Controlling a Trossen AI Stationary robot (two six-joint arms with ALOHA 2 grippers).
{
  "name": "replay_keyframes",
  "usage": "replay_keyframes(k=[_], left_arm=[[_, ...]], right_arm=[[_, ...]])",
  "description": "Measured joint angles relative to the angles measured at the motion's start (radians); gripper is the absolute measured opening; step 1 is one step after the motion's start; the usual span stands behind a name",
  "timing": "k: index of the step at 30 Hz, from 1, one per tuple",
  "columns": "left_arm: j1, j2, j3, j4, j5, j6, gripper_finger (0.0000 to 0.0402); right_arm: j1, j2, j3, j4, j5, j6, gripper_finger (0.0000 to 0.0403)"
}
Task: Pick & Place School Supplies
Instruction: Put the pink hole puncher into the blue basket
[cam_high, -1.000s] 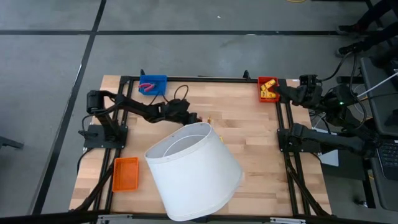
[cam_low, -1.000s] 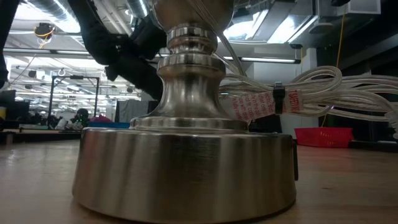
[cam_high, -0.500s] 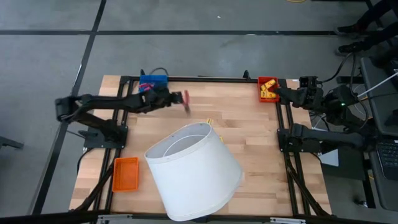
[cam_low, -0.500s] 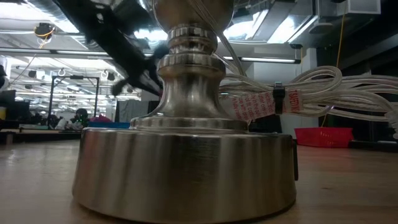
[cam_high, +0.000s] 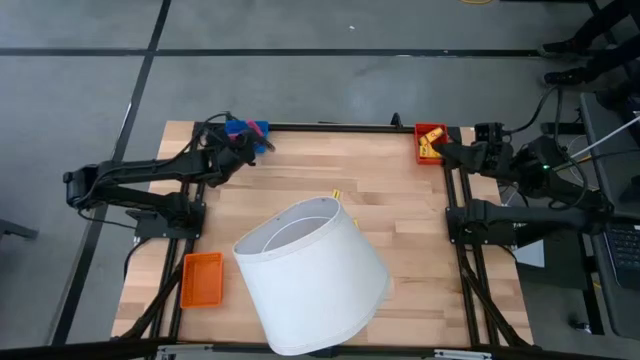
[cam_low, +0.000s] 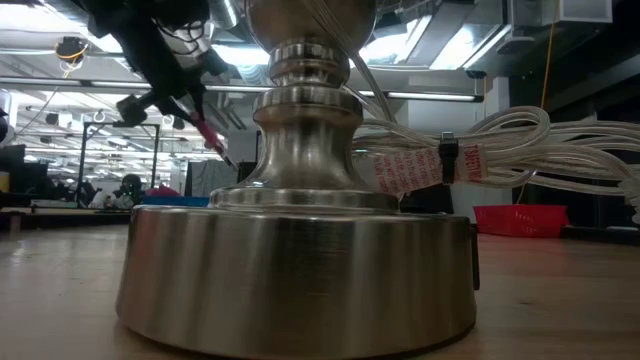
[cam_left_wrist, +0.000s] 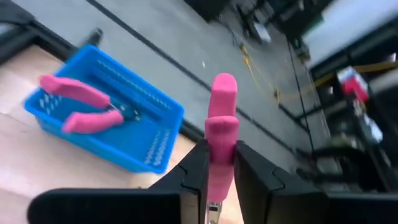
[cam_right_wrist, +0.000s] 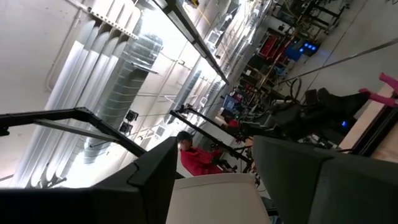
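Your left gripper (cam_left_wrist: 221, 180) pinches a pink tool (cam_left_wrist: 221, 134) beside the blue tray (cam_left_wrist: 134, 127). Right gripper (cam_high: 447, 152) waits by the red tray (cam_high: 424, 131); its spread you cannot tell.

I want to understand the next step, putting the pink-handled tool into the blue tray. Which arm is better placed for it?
The left. Its gripper is shut on the pink-handled tool, beside the blue tray, where another pink tool lies. The right gripper waits far off at the red tray.
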Motion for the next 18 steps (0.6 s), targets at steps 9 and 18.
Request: replay_keyframes(k=[9, 18], left_arm=[[-0.031, -0.001, -0.016, -0.205, -0.174, -0.344, 0.0020], [0.007, 0.001, -0.037, -0.099, -0.193, -0.313, 0.0003]], right_arm=[[0.073, 0.082, 0.000, 0.091, 0.003, -0.005, 0.0213], [0.131, 0.103, 0.000, 0.111, 0.049, -0.006, 0.0213]])
